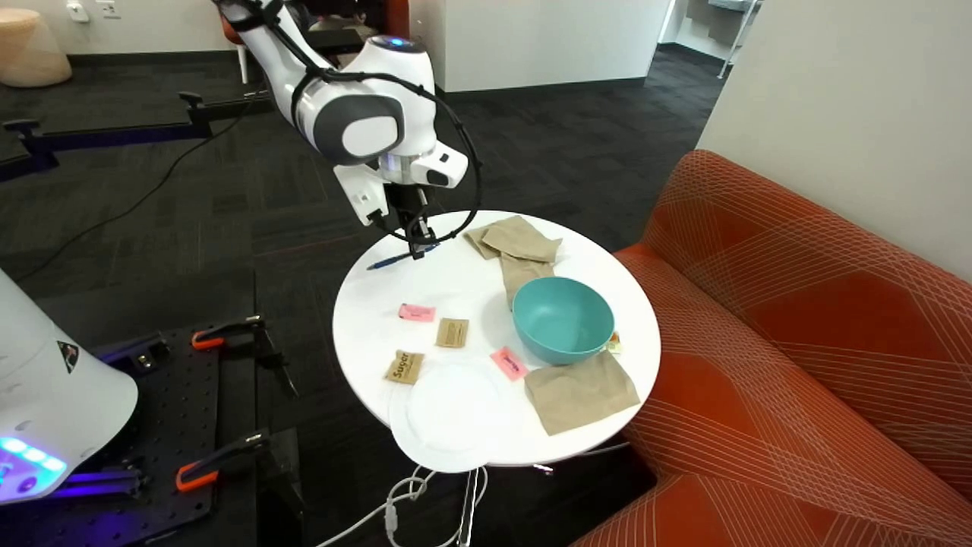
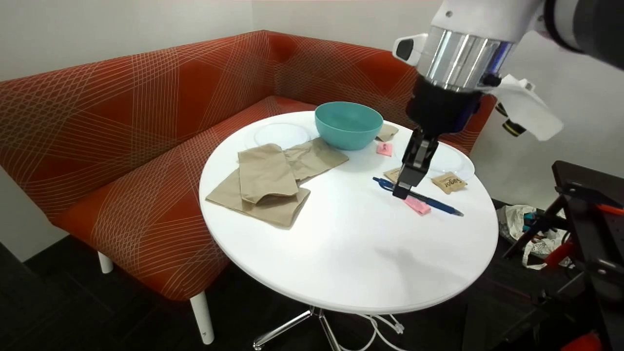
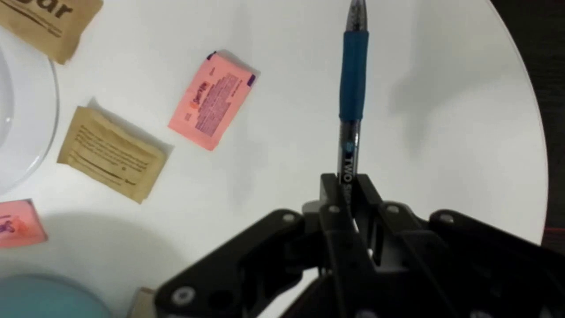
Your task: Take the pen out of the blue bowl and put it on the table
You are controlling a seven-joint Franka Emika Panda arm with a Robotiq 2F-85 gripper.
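The blue pen (image 3: 353, 75) is held between my gripper's fingertips (image 3: 346, 190) in the wrist view, its tip pointing away from the gripper. My gripper is shut on the pen's barrel. In both exterior views the gripper (image 1: 417, 247) (image 2: 403, 187) holds the pen (image 1: 388, 261) (image 2: 438, 204) over the white round table (image 1: 361, 327) (image 2: 341, 253). Shadows on the tabletop suggest the pen is raised above it; the exact height I cannot tell. The blue bowl (image 1: 562, 319) (image 2: 348, 129) stands upright on the table, apart from the gripper, with nothing seen inside it.
Brown napkins (image 1: 581, 391) (image 2: 268, 173) lie near the bowl. Pink packets (image 3: 214, 101) and brown sugar packets (image 3: 112, 154) lie on the table. A clear plate (image 1: 448, 418) overhangs the table's edge. An orange-red sofa (image 1: 729, 365) stands beside the table.
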